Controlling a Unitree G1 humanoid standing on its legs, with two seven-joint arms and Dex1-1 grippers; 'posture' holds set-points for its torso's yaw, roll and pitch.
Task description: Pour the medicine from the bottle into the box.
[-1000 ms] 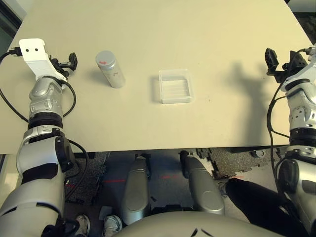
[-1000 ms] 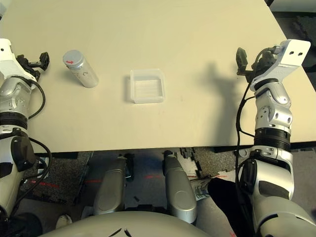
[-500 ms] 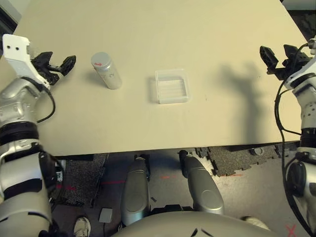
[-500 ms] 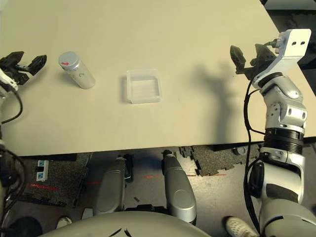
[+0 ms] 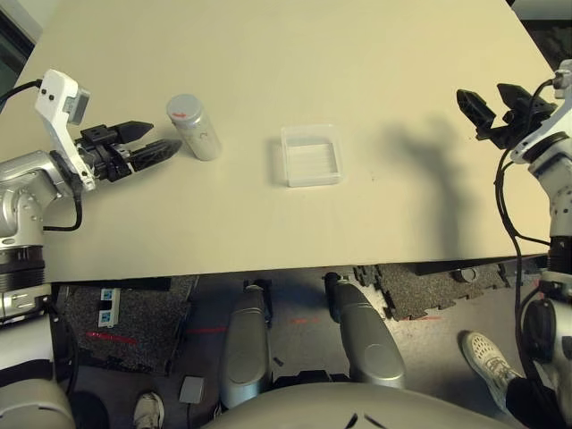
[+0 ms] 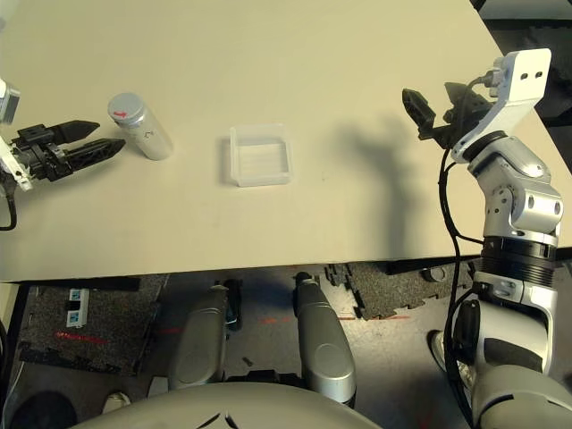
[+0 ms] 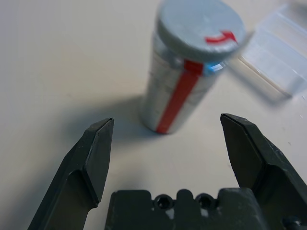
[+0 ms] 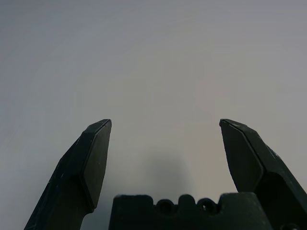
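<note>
Left end effector (image 5: 154, 143) wide | right end effector (image 5: 494, 100) wide | one bottle (image 5: 195, 126) | one box (image 5: 311, 155)

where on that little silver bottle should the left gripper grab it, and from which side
Grip the bottle around the middle of its round silvery body, below the grey cap, probably coming level from its left side. It stands upright on the table, and the open left gripper already faces it from there, jaws wider than the body. The box stands apart on its right.
</note>
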